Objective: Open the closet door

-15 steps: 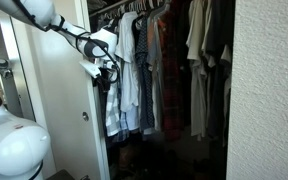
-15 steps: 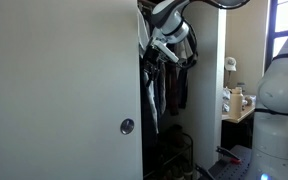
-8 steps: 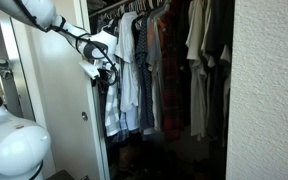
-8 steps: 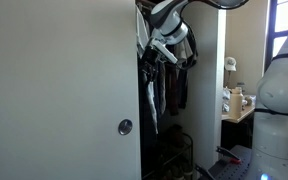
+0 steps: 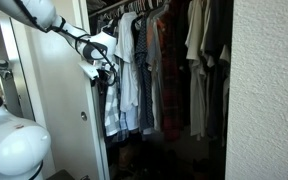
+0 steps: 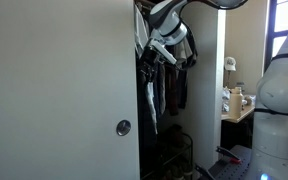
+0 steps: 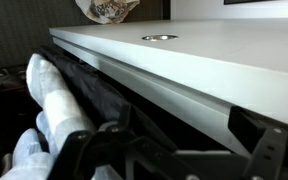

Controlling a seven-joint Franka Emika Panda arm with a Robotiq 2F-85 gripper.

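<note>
Pressing up against the leading edge of the tall plain white sliding closet door (image 5: pixel 64 90), I, the black two-fingered gripper (image 5: pixel 106 70), sit high on that edge, close to the rail of hanging shirts and jackets (image 5: pixel 154 70). In both exterior views my white segmented arm (image 5: pixel 34 12) reaches in from the upper corner of the frame to me (image 6: pixel 166 50).

The door (image 6: pixel 59 90) stands partly slid aside, so the dark closet interior shows between its edge and the rough textured white wall (image 5: pixel 269 90). Its small round silvery recessed pull (image 6: pixel 123 127) lies well below me, near the same edge (image 5: pixel 83 116).

From my wrist, the door (image 7: pixel 214 60) runs as a broad white slab across the top of the view, with the pull (image 7: pixel 160 38) on its face. My jaws (image 7: pixel 169 142) stand apart, one dark finger at each lower side; whether they touch the door's edge I cannot tell. A pale, puffy garment (image 7: pixel 52 95) hangs just beside my fingers, with dark fabric (image 7: pixel 104 90) behind it.
</note>
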